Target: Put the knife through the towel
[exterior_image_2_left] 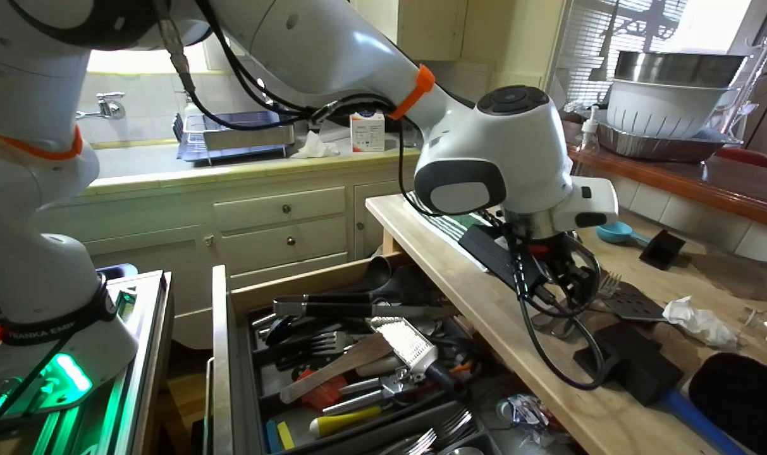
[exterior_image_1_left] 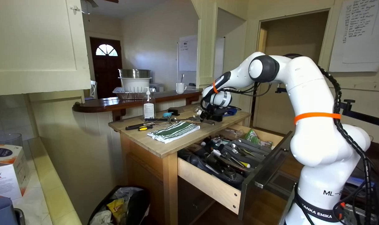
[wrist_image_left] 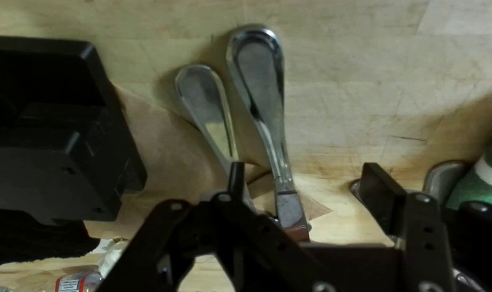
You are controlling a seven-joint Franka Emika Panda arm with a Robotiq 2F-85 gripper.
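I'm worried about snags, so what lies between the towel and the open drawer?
Between the towel and drawer lies a bare strip of wooden tabletop, visible in both exterior views.

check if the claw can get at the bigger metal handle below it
Probably yes: in the wrist view, the bigger metal handle runs uncovered between the open fingers of the claw, though the smaller handle might obstruct one finger.

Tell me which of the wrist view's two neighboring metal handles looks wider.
The right handle; the left handle is narrower, and its rounded end lies lower in the picture.
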